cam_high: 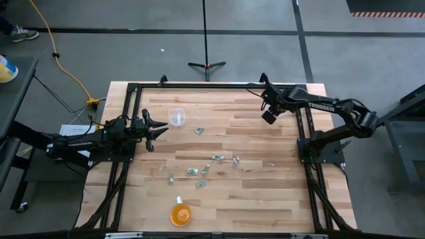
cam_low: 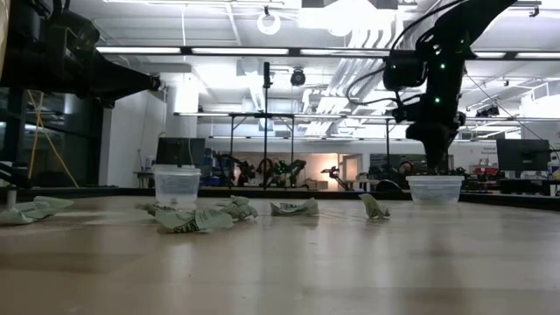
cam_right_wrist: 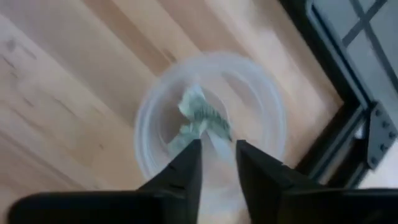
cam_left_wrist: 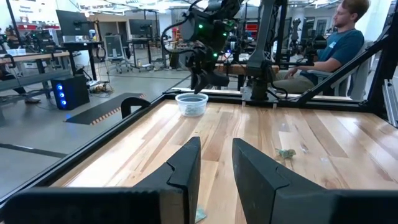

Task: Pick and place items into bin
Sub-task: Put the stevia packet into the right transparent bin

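- Left arm point(cam_high: 80, 141) comes in from the table's left side, stretched roughly level toward the middle.
- Left gripper point(cam_high: 158, 129) sits over the left part of the table, fingers spread in a V in the high view.
- In the left wrist view its fingers point(cam_left_wrist: 186, 171) show a narrow gap between them, nothing held.
- Right arm point(cam_high: 339, 113) reaches from the right side, elbow bent, forearm toward the far right corner area.
- Right gripper point(cam_high: 269, 117) points downward, hanging above the table in the low view point(cam_low: 430, 140).
- Right fingers point(cam_right_wrist: 185, 171) are slightly parted, nothing gripped between them.
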Robot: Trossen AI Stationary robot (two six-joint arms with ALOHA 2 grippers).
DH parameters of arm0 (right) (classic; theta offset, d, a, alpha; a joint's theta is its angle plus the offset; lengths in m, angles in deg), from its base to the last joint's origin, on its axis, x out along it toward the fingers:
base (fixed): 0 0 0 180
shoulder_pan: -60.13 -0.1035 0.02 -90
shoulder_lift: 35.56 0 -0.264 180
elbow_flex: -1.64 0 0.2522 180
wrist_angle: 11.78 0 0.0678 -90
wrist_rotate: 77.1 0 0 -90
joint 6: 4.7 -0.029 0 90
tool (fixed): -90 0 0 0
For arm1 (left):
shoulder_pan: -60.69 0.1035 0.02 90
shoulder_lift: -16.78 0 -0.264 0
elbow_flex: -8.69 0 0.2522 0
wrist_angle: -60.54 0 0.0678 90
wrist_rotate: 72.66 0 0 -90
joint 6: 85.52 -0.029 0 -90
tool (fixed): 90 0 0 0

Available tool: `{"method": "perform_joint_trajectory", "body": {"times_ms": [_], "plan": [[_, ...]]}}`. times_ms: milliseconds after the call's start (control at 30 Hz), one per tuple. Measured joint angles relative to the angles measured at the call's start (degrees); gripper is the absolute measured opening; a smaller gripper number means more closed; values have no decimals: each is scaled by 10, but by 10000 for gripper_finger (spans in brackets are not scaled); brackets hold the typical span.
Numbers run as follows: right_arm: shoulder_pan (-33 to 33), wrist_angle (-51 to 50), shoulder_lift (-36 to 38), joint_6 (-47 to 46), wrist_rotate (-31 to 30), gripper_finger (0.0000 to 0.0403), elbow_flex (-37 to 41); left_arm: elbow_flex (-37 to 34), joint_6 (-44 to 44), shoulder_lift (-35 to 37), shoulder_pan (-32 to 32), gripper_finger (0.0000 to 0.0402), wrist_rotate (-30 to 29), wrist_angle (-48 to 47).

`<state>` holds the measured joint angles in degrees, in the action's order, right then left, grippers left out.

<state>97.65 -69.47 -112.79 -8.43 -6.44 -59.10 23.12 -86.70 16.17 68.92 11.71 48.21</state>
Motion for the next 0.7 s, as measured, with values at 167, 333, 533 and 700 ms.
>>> {"method": "perform_joint_trajectory", "body": {"times_ms": [167,333,533,700], "plan": [[-25,127,0,20,162,161,0,0,0,0,0,128,0,0],[-125,273,-9,61,344,192,-1,0,0,0,0,128,0,0],[-286,307,-64,128,345,196,-1,0,0,0,0,128,0,0],[-371,309,-121,126,286,193,0,0,0,0,0,128,0,0]]}}
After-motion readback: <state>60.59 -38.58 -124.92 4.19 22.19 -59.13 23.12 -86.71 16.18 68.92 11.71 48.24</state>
